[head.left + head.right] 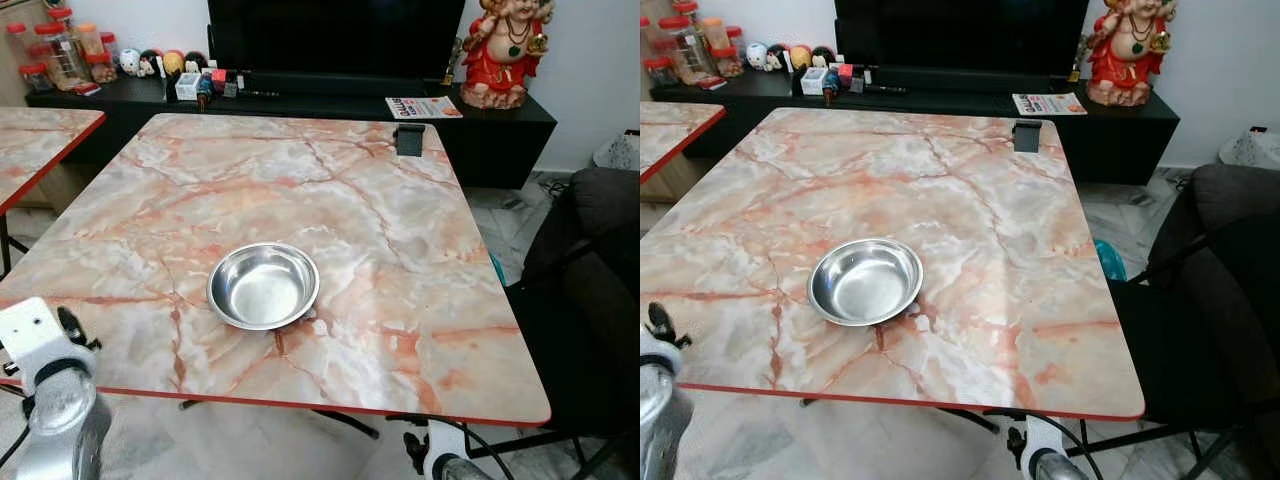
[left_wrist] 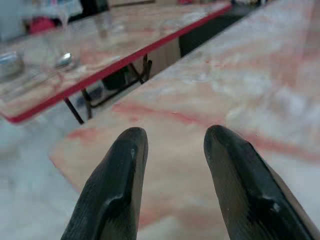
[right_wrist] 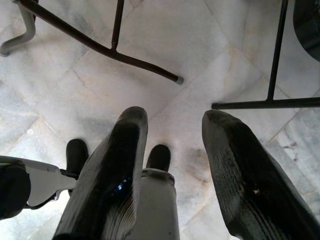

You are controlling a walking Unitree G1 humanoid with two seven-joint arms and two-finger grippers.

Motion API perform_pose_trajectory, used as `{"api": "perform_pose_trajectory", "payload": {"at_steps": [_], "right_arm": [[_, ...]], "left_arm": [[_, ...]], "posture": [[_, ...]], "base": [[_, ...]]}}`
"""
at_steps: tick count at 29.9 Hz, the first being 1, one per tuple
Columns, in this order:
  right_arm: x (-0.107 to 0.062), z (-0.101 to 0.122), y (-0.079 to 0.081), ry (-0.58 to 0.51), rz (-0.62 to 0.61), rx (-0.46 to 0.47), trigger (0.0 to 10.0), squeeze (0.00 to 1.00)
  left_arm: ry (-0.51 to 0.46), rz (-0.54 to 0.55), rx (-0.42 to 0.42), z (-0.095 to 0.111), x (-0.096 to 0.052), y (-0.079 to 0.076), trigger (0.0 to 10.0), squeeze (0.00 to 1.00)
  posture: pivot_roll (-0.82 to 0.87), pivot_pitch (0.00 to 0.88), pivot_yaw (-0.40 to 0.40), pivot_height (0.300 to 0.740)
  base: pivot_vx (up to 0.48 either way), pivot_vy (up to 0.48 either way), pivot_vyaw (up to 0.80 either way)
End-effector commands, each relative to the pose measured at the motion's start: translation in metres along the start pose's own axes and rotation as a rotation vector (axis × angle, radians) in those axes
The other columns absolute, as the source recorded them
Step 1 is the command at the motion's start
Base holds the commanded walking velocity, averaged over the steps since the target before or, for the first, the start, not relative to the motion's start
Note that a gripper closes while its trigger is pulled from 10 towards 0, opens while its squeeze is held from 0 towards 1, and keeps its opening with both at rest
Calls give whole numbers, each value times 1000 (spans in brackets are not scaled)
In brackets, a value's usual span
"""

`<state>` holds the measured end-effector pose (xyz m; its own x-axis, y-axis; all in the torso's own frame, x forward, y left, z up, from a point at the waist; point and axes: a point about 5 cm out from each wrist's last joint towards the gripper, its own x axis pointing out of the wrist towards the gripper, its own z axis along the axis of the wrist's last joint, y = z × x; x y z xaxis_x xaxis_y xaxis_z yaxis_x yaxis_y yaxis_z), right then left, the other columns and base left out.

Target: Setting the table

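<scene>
A shallow round stainless-steel bowl (image 1: 263,285) sits upright on the square pink-and-white marble-patterned desk with a red rim (image 1: 400,200), nearer the desk's near edge than its far edge and roughly midway between the left and right edges. A small dark clip-like object (image 1: 410,138) stands at the far right corner of the desk.

The left tool (image 2: 172,150) hovers just above the desk's surface near its near left corner, its two black fingers (image 2: 117,185) parted with a clear gap and nothing between them. The silver left arm (image 1: 50,390) rises beside that corner.

The right tool (image 3: 170,145) hangs below the desk's near edge toward the right corner, pointing down at the pale marble floor tiles (image 3: 200,45), its fingers spread apart and gripping nothing; black metal desk legs (image 3: 100,47) cross the floor beneath it.

A second marble-patterned desk (image 1: 40,140) stands off the left edge, and a dark fabric chair (image 1: 590,290) sits by the right edge.
</scene>
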<state>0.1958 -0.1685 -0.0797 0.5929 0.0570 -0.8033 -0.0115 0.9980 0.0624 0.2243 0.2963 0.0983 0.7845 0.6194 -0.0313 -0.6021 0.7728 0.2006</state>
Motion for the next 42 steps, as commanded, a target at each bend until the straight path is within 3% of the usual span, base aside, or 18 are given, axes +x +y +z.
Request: {"api": "perform_pose_trajectory", "payload": {"at_steps": [1,3,5,6,7,9,11,15,17,22,24,25,26,27,28,30,32,42], "right_arm": [[0,2,0,-17,-6,10,10000,0],[0,2,0,-17,-8,11,10000,0],[0,1,-1,-16,-11,14,10000,0],[0,1,-1,-16,-11,14,10000,0],[-1,0,-2,-14,-13,14,10000,0],[-1,0,-2,-14,-13,14,10000,0],[-1,-1,-2,-13,-13,12,10000,0],[0,0,-1,-11,-13,9,10000,0],[0,0,0,-13,-11,12,10000,0],[0,1,-1,-13,-11,12,10000,0],[0,2,-1,-10,-10,2,10000,0],[0,2,-1,-10,-10,2,10000,0],[0,2,0,-3,-9,-10,10000,0],[0,2,0,-3,-9,-10,10000,0],[0,2,0,2,-10,-17,10000,0],[0,2,-1,8,-13,-21,10000,0],[0,-4,-4,51,-38,-56,10000,0],[-4,-20,-14,115,-89,-58,10000,0]], "left_arm": [[22,-18,42,-16,-4,1,10000,0],[88,47,41,-35,-8,13,10000,0],[197,194,5,-67,-19,40,10000,0],[197,194,5,-67,-19,40,10000,0],[244,269,15,-86,-30,55,10000,0],[244,269,15,-86,-30,55,10000,0],[262,287,72,-99,-37,62,10000,0],[436,302,106,-141,-62,69,10000,0],[538,206,53,-156,-70,57,10000,0],[588,127,-7,-165,-74,44,10000,0],[646,-120,-37,-169,-76,6,10000,0],[646,-120,-37,-169,-76,6,10000,0],[673,-301,-49,-169,-78,-23,10000,0],[673,-301,-49,-169,-78,-23,10000,0],[670,-378,-27,-167,-78,-35,10000,0],[670,-404,-4,-167,-78,-39,10000,0],[648,-450,85,-166,-76,-47,10000,0],[709,-528,76,-174,-88,-57,10000,0]], "posture": [[38,0,-11,732],[38,0,-10,732],[39,0,-8,732],[39,0,-8,732],[41,0,-9,732],[41,0,-9,732],[43,0,-11,732],[42,0,-16,732],[46,0,-21,732],[47,0,-22,732],[54,0,-34,732],[54,0,-34,732],[43,0,-33,732],[43,0,-33,732],[34,0,-30,732],[34,0,-30,732],[23,0,-28,732],[-7,0,-13,732]], "base": [[0,0,0],[0,0,0],[0,0,0],[0,0,0],[0,0,0],[0,0,0],[0,0,0],[0,0,0],[0,0,0],[0,0,0],[0,0,0],[0,0,0],[0,0,0],[0,0,0],[0,0,0],[0,0,0],[0,0,0],[0,0,0]]}}
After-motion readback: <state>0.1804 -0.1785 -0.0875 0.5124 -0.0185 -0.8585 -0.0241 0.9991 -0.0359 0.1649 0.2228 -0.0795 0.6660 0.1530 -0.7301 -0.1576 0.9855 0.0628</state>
